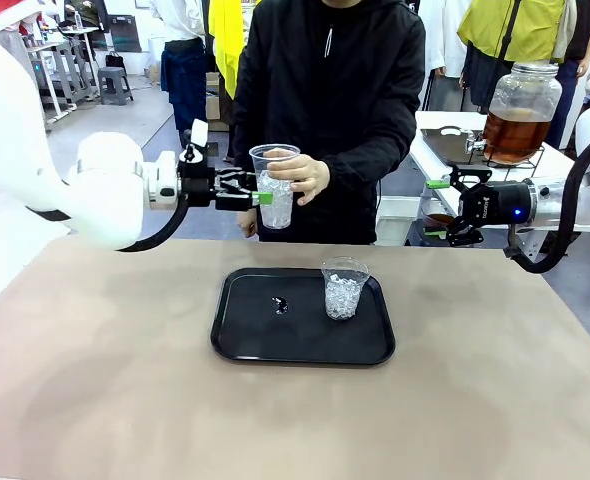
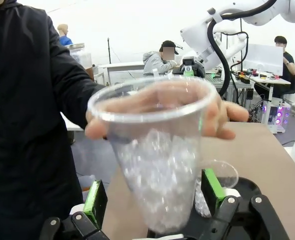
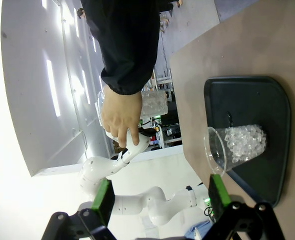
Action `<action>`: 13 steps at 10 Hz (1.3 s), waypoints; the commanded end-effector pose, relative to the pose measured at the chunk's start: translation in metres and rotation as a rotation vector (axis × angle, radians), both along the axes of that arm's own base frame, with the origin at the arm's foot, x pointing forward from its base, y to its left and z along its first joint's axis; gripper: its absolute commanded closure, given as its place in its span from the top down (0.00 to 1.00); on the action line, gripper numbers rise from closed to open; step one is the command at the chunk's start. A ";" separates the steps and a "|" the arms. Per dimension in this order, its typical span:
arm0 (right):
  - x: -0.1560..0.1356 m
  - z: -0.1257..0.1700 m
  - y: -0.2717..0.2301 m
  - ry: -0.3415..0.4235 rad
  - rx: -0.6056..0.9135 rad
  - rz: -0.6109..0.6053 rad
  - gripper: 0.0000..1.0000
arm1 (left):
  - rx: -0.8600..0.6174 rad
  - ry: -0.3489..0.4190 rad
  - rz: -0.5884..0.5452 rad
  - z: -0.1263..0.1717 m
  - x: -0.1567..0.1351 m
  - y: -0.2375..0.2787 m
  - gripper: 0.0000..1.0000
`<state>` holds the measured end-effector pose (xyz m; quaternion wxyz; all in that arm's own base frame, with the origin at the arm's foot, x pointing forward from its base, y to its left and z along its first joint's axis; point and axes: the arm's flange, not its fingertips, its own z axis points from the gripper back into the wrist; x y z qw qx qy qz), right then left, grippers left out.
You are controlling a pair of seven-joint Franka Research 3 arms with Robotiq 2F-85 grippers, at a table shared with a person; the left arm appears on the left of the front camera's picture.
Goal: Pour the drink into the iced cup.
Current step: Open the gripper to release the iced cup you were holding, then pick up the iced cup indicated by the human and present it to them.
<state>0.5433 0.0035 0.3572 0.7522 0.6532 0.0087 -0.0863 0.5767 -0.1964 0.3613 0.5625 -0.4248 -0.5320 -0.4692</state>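
Plainly, none of the drink [image 1: 515, 135] had reached a cup. Most of the amber liquid sat in the lower part of the glass dispenser jar [image 1: 523, 85], which stood on a side table [image 1: 455, 120] beyond the far right corner of the worktop [image 1: 95, 380], well apart from both cups. The iced cup [image 1: 275, 200] was up in the air over the far edge of the worktop, left of its middle, gripped near the rim by the person's hand [image 1: 300, 175]. It held ice and nothing coloured. A second iced cup [image 1: 344, 290], likewise without drink, stood upright on the right part of a black tray [image 1: 245, 340] at the middle of the worktop. By my reading the pouring had not begun: a cup had yet to be brought to the jar and filled, so nearly all of the task was left.

The robot's left hand [image 2: 154, 194] reached level toward the person, its jaws standing wide to either side of the lifted cup's lower half. In the left wrist view a strip of background showed between each green pad [image 2: 96, 200] and the clear wall. I judged it open and not gripping, with the person's fingers alone carrying the cup. The robot's right hand [image 1: 438, 210] hung above the far right corner of the worktop, near the jar's table, jaws wide apart, holding and touching nothing.
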 end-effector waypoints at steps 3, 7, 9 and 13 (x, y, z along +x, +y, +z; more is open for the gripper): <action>0.000 0.002 0.000 -0.005 -0.009 -0.009 1.00 | -0.001 0.036 -0.055 -0.032 -0.024 0.060 1.00; 0.000 0.002 0.000 -0.005 -0.009 -0.009 1.00 | -0.016 0.007 -0.089 -0.073 -0.054 0.125 1.00; 0.000 0.002 0.000 -0.005 -0.009 -0.009 1.00 | -0.024 -0.013 -0.066 -0.081 -0.061 0.141 1.00; 0.000 0.002 0.000 -0.005 -0.009 -0.009 1.00 | -0.010 0.030 -0.072 -0.077 -0.053 0.132 1.00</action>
